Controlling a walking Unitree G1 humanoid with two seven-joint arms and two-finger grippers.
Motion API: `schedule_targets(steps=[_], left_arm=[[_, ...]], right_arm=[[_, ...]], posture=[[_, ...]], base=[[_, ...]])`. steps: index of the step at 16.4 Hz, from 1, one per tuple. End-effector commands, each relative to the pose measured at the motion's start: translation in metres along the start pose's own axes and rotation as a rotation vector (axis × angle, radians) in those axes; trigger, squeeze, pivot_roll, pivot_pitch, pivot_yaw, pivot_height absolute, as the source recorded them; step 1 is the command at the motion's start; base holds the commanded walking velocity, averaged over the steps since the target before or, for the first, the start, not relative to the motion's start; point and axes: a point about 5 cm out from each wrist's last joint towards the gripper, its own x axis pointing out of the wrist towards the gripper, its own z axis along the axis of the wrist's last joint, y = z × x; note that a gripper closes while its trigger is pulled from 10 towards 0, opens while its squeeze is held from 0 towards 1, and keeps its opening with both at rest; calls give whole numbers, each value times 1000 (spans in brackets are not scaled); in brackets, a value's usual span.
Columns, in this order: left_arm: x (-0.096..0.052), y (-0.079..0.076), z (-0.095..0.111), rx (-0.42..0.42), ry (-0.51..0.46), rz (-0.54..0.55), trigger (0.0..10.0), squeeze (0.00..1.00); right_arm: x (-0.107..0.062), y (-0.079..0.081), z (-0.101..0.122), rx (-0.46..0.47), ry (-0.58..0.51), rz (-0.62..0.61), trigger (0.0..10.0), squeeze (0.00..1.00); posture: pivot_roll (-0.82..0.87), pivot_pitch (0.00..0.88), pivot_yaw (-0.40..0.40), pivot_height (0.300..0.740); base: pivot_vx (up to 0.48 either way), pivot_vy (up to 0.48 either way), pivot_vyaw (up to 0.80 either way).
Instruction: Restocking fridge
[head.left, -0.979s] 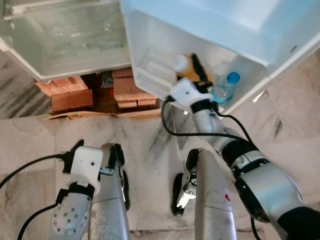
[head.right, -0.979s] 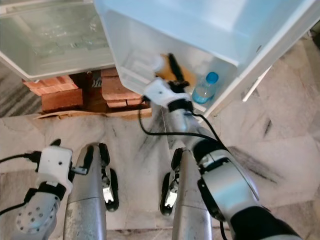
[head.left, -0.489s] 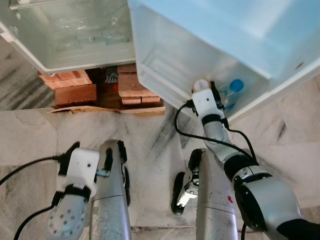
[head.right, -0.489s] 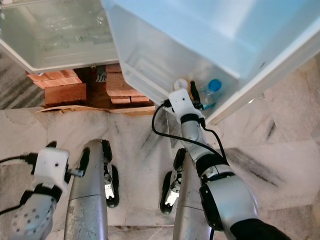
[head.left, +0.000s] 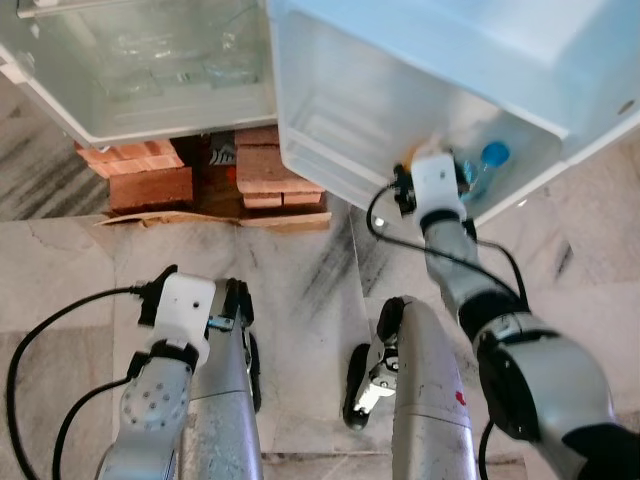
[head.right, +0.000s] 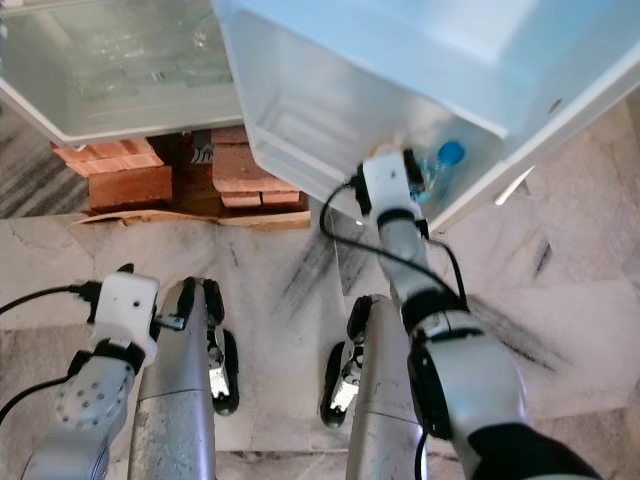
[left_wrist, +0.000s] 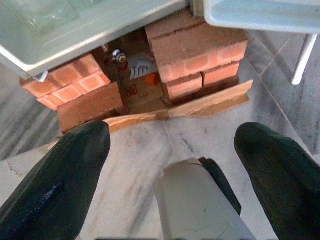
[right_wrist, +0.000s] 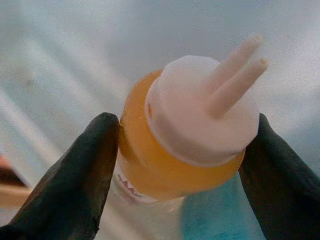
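Note:
An orange-filled bottle (right_wrist: 170, 150) with a white cap sits between the black fingers (right_wrist: 75, 175) of my right gripper (right_wrist: 182, 121), which is shut on it. That gripper reaches into the white fridge door shelf (head.left: 330, 150); its white wrist block (head.left: 437, 185) covers most of the bottle in the eye views. A clear water bottle with a blue cap (head.left: 487, 162) stands in the same shelf, just to the right of the wrist. My left gripper (left_wrist: 172, 145) hangs low at the left, open, with nothing between its fingers.
The fridge stands on red bricks (head.left: 150, 180) with a strip of cardboard (head.left: 200, 220) in front. A clear crisper drawer (head.left: 150, 80) is at the upper left. My silver legs and black feet (head.left: 355, 385) are on the grey marble floor (head.left: 300, 270).
My right gripper has carried the orange bottle to the right along the door shelf, close to the blue-capped bottle. The left arm has shifted slightly.

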Motion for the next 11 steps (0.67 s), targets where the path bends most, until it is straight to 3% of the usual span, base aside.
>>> schedule_targets(steps=[1,3,4,7,9,11], left_arm=[[0,0,-12,6,40,2,10000,0],[16,-1,-8,7,9,-2,10000,0],[17,-1,-8,7,7,-4,10000,0],[29,0,-8,12,-9,-3,10000,0],[34,0,-9,16,-16,2,10000,0],[35,1,-7,17,-26,10,10000,0]], right_arm=[[5,-11,6,7,-15,-25,10000,1000],[17,-13,34,-13,-106,35,10000,1000],[17,-13,36,-7,-112,44,10000,1000],[12,-8,31,-85,-144,117,10000,1000],[6,-8,25,-77,-156,141,10000,1000],[-12,-9,8,-18,-177,171,10000,1000]], posture=[[211,296,-43,553],[204,242,-43,553],[204,242,-43,553],[180,182,-36,553],[182,168,-35,553],[187,160,-34,553]], base=[[0,0,0],[0,0,0],[0,0,0],[0,0,0],[0,0,0],[0,0,0]])
